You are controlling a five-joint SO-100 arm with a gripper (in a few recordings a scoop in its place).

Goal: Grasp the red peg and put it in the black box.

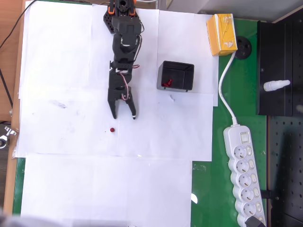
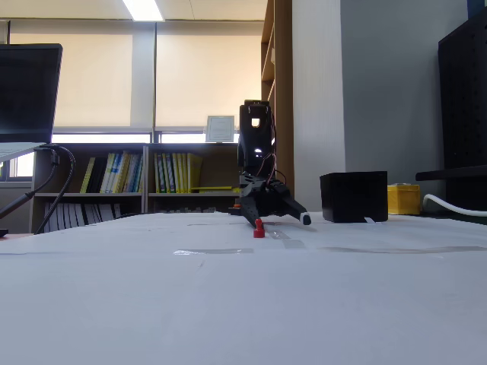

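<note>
The hand (image 1: 124, 116) is spread wide and holds nothing, fingertips low over the white-papered worktop (image 1: 71, 71). In the overhead view the red peg (image 1: 111, 129) stands on the paper just below-left of the fingertips; the black box (image 1: 175, 75) sits well right, with something red inside.

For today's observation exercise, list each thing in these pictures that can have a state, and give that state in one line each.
gripper: open, empty, fingers spread above the paper.
red peg: loose on the white paper, upright in the fixed view, not grasped.
black box: upright, open-topped, a red item already inside.
yellow carton: lying closed near the box.
power strip: sockets mostly free, one plug at the near end.
</note>
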